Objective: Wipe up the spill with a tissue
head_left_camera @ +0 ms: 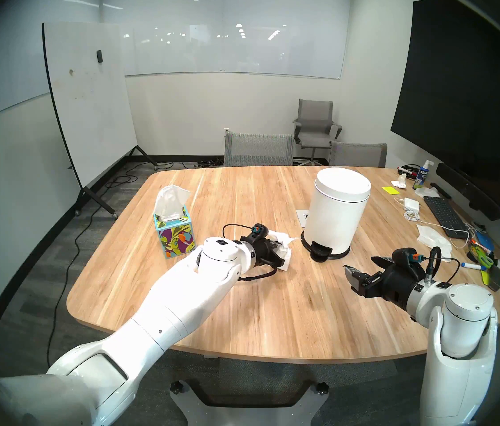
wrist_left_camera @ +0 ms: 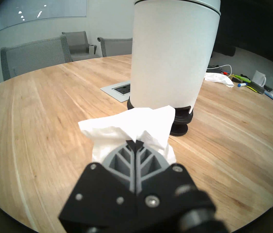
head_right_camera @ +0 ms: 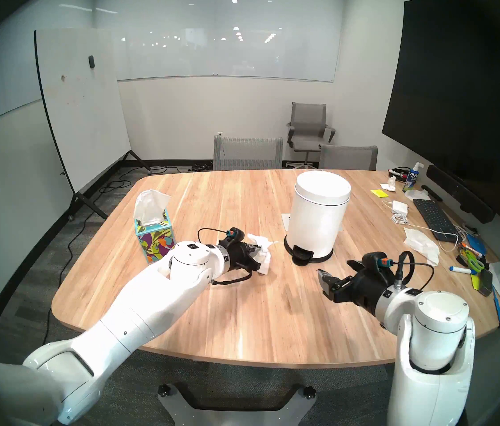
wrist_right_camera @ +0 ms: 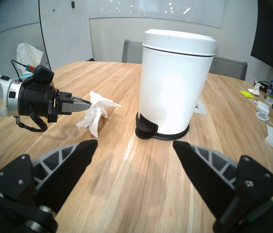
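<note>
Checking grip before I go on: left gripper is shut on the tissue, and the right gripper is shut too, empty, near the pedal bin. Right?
Not quite. The right gripper is open, as the right wrist view shows. The left gripper is shut on the tissue, near the pedal bin.

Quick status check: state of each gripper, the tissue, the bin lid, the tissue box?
Left gripper: shut on the crumpled white paper tissue.
Crumpled white paper tissue: bunched, hanging from the fingertips, lowest corner at the wooden table.
Right gripper: open, empty.
White round pedal bin: upright, lid closed.
Teal leaf-print tissue box: upright, a sheet sticking out on top.
</note>
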You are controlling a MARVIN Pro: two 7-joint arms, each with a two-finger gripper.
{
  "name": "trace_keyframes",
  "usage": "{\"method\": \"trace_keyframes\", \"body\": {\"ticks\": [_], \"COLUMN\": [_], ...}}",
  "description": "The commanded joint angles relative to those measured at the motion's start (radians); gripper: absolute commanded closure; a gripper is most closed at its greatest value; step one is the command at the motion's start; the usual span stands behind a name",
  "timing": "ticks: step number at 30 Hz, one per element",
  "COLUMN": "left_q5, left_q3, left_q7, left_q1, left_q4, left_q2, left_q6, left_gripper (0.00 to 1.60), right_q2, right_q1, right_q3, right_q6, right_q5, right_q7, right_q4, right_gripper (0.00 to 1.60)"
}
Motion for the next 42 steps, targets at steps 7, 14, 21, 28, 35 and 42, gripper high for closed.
{"method": "trace_keyframes", "body": {"ticks": [7, 14, 21, 28, 35, 42], "left_q5": [-0.012, 0.017, 0.021, 0.019, 0.008, 0.013], "left_q3": [-0.004, 0.011, 0.002, -0.007, -0.013, -0.010], "left_q7": [-0.012, -0.022, -0.031, -0.050, -0.072, -0.066], "left_q1": [0.023, 0.020, -0.009, 0.001, 0.049, 0.079], "left_q4": [-0.078, -0.011, 0.072, 0.067, -0.023, -0.045], "left_q2": [0.004, 0.003, -0.024, -0.016, 0.027, 0.046], "left_q6": [-0.015, -0.085, -0.119, -0.122, -0.092, -0.093], "left_gripper": [1.60, 1.60, 1.60, 1.60, 1.60, 1.60], "right_q2": [0.001, 0.001, 0.001, 0.001, 0.001, 0.001], "right_q1": [0.001, 0.001, 0.001, 0.002, 0.001, 0.001], "right_q3": [0.003, 0.003, 0.003, 0.003, 0.003, 0.003], "right_q6": [-0.001, 0.000, -0.001, -0.001, -0.001, 0.000], "right_q5": [0.001, 0.001, 0.001, 0.001, 0.001, 0.001], "right_q7": [0.000, 0.000, 0.000, 0.000, 0.000, 0.000], "right_q4": [-0.020, -0.021, -0.020, -0.020, -0.020, -0.021], "right_gripper": [0.00, 0.00, 0.00, 0.00, 0.00, 0.00]}}
